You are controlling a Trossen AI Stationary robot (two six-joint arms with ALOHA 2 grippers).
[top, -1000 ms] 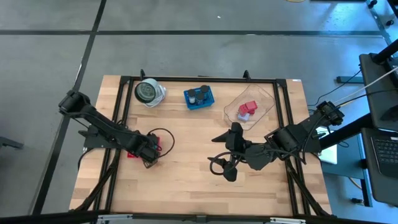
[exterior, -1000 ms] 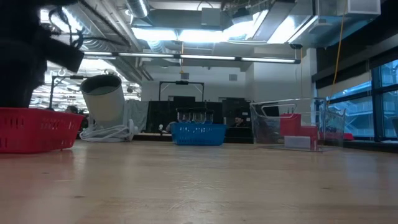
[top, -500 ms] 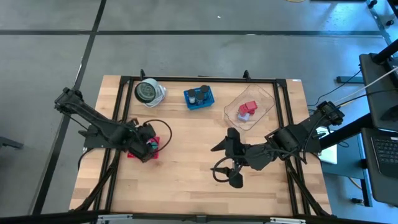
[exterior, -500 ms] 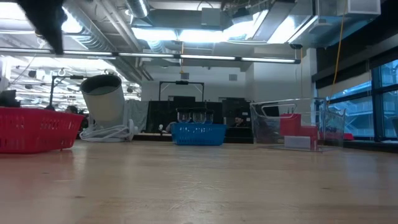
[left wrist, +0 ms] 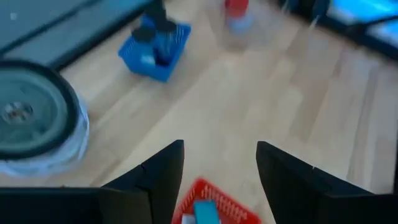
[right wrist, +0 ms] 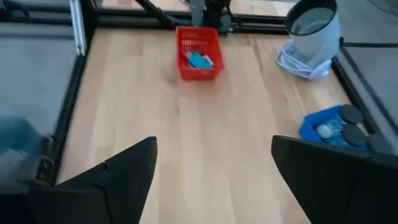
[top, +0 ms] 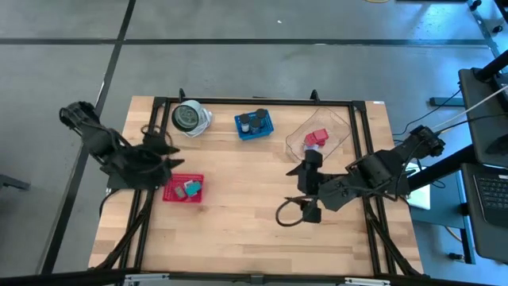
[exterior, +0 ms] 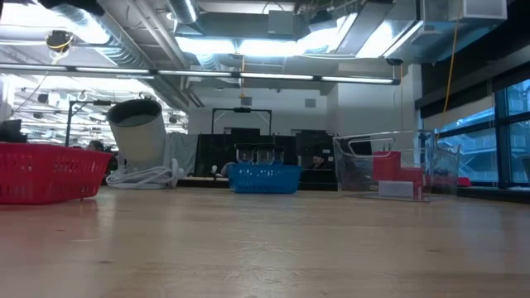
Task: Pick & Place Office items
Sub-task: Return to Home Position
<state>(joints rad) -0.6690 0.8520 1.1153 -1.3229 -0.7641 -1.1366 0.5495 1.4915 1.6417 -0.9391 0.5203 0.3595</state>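
High view, light-blue block (top: 191, 188) lying inside red tray (top: 171, 196)

middle of table (top: 246, 230) and whole side away from containers: bare wood, wide passage. opposite edge: round disc (top: 190, 117), blue basket (top: 254, 124), clear tub (top: 317, 137) in row, apart, narrow gaps between. red basket (top: 183, 188) left of centre, top open, nothing over it. left gripper (left wrist: 221, 149) raised just beside it on disc side, jaws apart. right gripper (right wrist: 214, 142) over right-centre near tub, jaws spread wide; cable loop (top: 287, 216) hangs beside it. black frame rail (top: 254, 102) rims table.
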